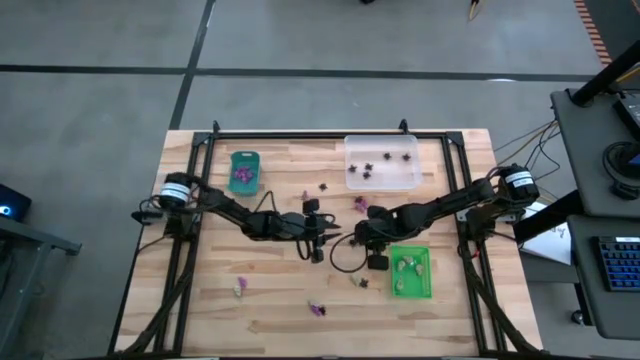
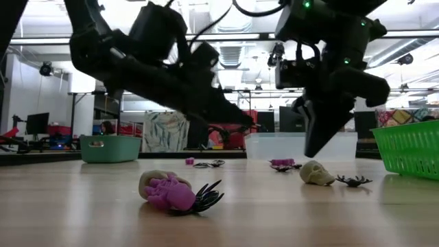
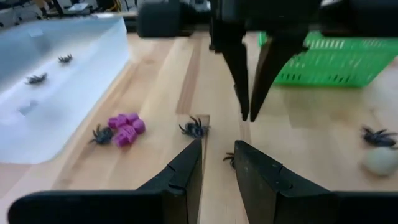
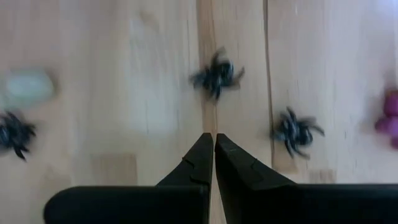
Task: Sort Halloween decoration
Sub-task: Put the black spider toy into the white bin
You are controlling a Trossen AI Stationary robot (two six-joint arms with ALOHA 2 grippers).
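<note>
Tiny Halloween trinkets lie scattered on the wooden table (image 1: 200,300): a black spider (image 4: 214,76) just ahead of the right gripper (image 4: 214,144), a second spider (image 4: 295,131) beside it, a purple piece (image 3: 126,128) near the clear tray (image 1: 382,162), a cream skull (image 2: 316,172). From table centre, the teal tray (image 1: 244,171) sits at ten o'clock, the clear tray at one, the green tray (image 1: 411,272) at four. The right gripper points down at centre, fingers pressed together, empty. The left gripper (image 3: 217,163) hovers beside it, slightly parted, holding nothing
</note>
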